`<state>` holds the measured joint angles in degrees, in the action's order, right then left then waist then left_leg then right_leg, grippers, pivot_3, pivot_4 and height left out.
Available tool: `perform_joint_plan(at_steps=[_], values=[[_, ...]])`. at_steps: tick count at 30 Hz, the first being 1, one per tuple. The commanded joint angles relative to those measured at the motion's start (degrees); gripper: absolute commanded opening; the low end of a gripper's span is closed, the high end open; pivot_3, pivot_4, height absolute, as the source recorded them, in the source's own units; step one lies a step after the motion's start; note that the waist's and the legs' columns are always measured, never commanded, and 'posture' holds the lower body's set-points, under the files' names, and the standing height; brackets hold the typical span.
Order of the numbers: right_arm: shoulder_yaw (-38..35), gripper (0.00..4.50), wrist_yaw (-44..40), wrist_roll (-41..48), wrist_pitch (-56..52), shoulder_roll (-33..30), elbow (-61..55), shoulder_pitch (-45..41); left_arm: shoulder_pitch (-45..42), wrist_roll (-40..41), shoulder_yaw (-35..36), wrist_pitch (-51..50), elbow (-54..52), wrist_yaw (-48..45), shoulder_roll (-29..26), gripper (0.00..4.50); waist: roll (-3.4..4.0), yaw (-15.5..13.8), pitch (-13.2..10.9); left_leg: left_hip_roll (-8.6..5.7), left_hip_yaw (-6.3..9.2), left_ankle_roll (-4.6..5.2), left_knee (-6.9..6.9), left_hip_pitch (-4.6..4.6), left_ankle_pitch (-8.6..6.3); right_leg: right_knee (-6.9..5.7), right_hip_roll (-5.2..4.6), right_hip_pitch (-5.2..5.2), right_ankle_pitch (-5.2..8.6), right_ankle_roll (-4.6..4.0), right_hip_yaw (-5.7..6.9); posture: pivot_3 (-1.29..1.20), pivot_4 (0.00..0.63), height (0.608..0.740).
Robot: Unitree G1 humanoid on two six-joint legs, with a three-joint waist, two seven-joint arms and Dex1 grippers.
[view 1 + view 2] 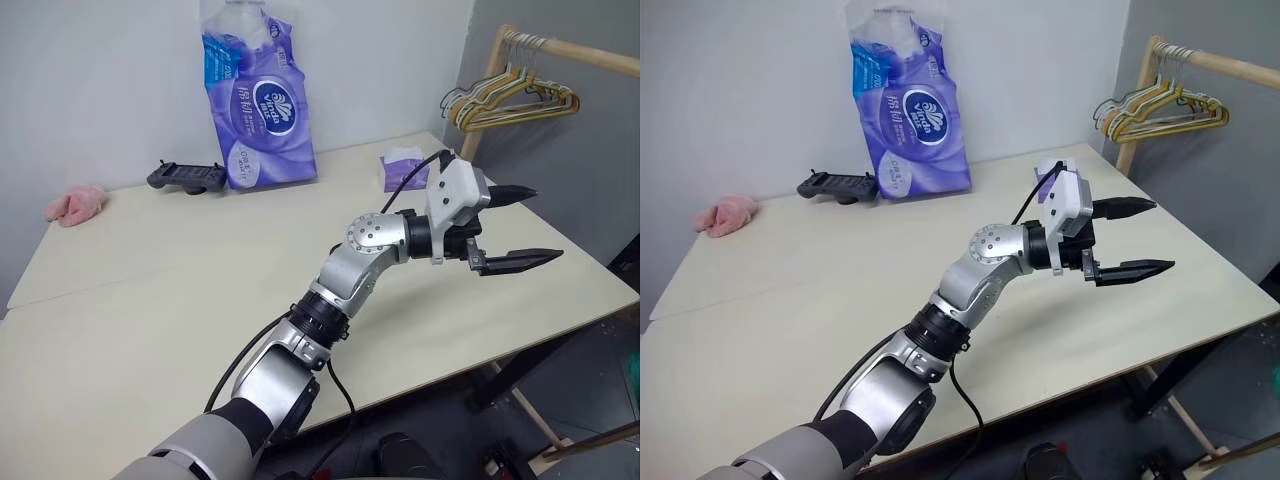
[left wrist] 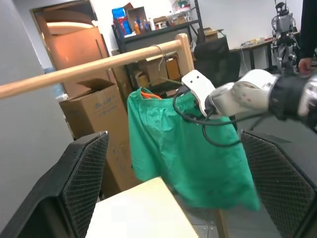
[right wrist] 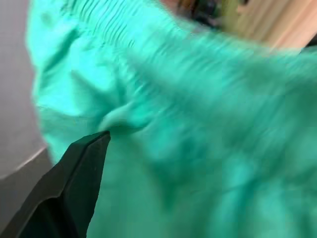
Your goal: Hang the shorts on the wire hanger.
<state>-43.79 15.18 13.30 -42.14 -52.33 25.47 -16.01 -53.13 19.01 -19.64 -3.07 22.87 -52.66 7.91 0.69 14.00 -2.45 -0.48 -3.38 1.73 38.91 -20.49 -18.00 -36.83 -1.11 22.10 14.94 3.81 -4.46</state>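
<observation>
The left claw [image 1: 520,228] hovers empty with its jaws spread wide above the worktop [image 1: 150,300] near its right edge, pointing toward the wooden rail [image 1: 590,55] where spare hangers [image 1: 510,100] dangle. In the left wrist view the shorts [image 2: 183,148] hang from that rail beyond the worktop corner, the right arm [image 2: 257,96] just in front (waistband uppermost). The right claw [image 3: 74,188] sits close against the fabric; its jaws are spread wide.

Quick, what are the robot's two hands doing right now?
Left gripper: open, holding nothing.
Right gripper: open; it is right by the shorts.
</observation>
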Motion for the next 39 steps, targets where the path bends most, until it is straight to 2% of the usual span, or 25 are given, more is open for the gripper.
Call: perform_joint_plan(at_steps=[1, 4, 8, 12, 19, 22, 24, 28, 30, 33, 39], values=[[-2.94, 4.48, 4.76, 0.67, -11.98, 6.70, -25.09, 1.31, -2.74, 0.90, 1.60, 1.18, -0.49, -0.92, 3.58, 4.50, 0.01, -0.08, 0.00, 0.00, 0.01, 0.00, 0.00, -0.02, 0.00, -0.01, 0.00, 0.02, 0.00, 0.01, 0.00, -0.25, 0.041, 0.740], [-1.84, 4.48, 6.61, -0.31, -18.94, 12.68, -38.06, 1.02, -2.42, 0.93, 1.91, 0.85, -0.83, -1.25, 2.86, 4.50, 0.02, -0.41, -0.01, 0.00, 0.01, -0.01, 0.00, -0.05, -0.01, -0.04, 0.00, 0.06, 0.00, 0.01, 0.01, -0.25, 0.045, 0.740], [5.62, 4.48, 5.85, -0.08, -22.47, 19.99, -49.57, -0.85, -0.62, -0.56, 2.54, -0.15, -1.24, 0.98, 0.92, 4.50, -0.06, -0.64, -0.06, 0.04, 0.05, 0.00, 0.00, -0.08, -0.01, -0.03, 0.02, 0.09, 0.00, 0.02, 0.05, -0.26, 0.050, 0.740], [15.78, 4.48, 0.21, -0.62, -17.75, 22.08, -50.45, -2.45, 1.24, -5.03, 3.52, 0.65, 2.64, 6.61, -1.60, 4.50, -0.13, -0.64, -0.11, 0.01, 0.04, 0.01, 0.00, -0.07, -0.02, -0.04, 0.02, 0.09, 0.00, 0.02, 0.03, -0.25, 0.052, 0.740], [27.62, 4.48, -9.20, -0.36, -6.10, 28.60, -42.54, -8.66, 4.37, -10.60, 15.19, -0.86, 11.09, 32.82, -7.12, 4.50, -0.39, -0.83, -0.29, 0.09, 0.23, 0.02, 0.01, -0.07, -0.01, -0.14, 0.04, 0.14, -0.02, 0.02, 0.18, -0.16, 0.043, 0.740], [33.31, 4.48, -12.81, -2.02, -0.71, 30.52, -37.96, -10.47, 8.23, -11.24, 19.57, -3.78, 8.64, 40.01, -9.90, 4.50, -0.77, -2.49, -0.52, 0.15, 0.47, 0.01, 0.01, -0.07, -0.01, -0.20, 0.03, 0.21, -0.10, -0.12, 0.40, -0.07, 0.039, 0.740], [36.16, 4.48, -14.77, -2.77, 2.60, 31.85, -35.14, -11.45, 11.68, -10.56, 21.93, -7.58, 4.16, 43.08, -10.86, 4.50, -0.78, -3.72, -0.52, 0.12, 0.51, -0.01, 0.03, -0.13, 0.00, -0.21, -0.05, 0.28, -0.23, -0.30, 0.44, -0.04, 0.036, 0.740], [40.04, 4.48, -17.57, -4.41, 7.79, 34.19, -31.21, -11.85, 18.88, -11.79, 23.26, -13.14, -6.22, 46.49, -12.74, 4.50, -0.91, -8.14, -0.45, 0.07, 0.51, -0.31, 0.04, -0.58, 0.07, -0.31, -0.28, 0.78, -0.26, -0.35, 0.51, 0.05, 0.026, 0.740], [41.77, 4.48, -18.60, -5.53, 10.86, 35.04, -28.97, -11.18, 24.60, -11.17, 24.58, -16.39, -13.19, 48.30, -12.90, 4.50, -1.02, -10.50, -0.37, 0.05, 0.50, -0.50, 0.08, -1.00, 0.16, -0.41, -0.47, 1.25, -0.28, -0.38, 0.48, 0.10, 0.023, 0.740], [44.98, 4.48, -18.99, -7.32, 13.66, 37.17, -28.64, -9.50, 32.29, -11.10, 26.67, -19.08, -21.86, 49.94, -13.97, 4.50, -1.17, -13.29, -0.24, 0.06, 0.55, -0.56, 0.07, -1.20, 0.17, -0.41, -0.57, 1.44, -0.31, -0.43, 0.55, 0.17, 0.017, 0.740], [43.76, 4.48, -19.86, -5.81, 12.13, 41.22, -28.52, -7.24, 39.50, -11.45, 27.63, -20.95, -30.24, 51.23, -14.23, 4.50, -1.58, -17.97, 0.01, 0.03, 0.99, -0.70, 0.09, -1.35, 0.27, -0.36, -0.59, 1.43, -0.59, -0.90, 1.00, 0.24, 0.021, 0.740]])
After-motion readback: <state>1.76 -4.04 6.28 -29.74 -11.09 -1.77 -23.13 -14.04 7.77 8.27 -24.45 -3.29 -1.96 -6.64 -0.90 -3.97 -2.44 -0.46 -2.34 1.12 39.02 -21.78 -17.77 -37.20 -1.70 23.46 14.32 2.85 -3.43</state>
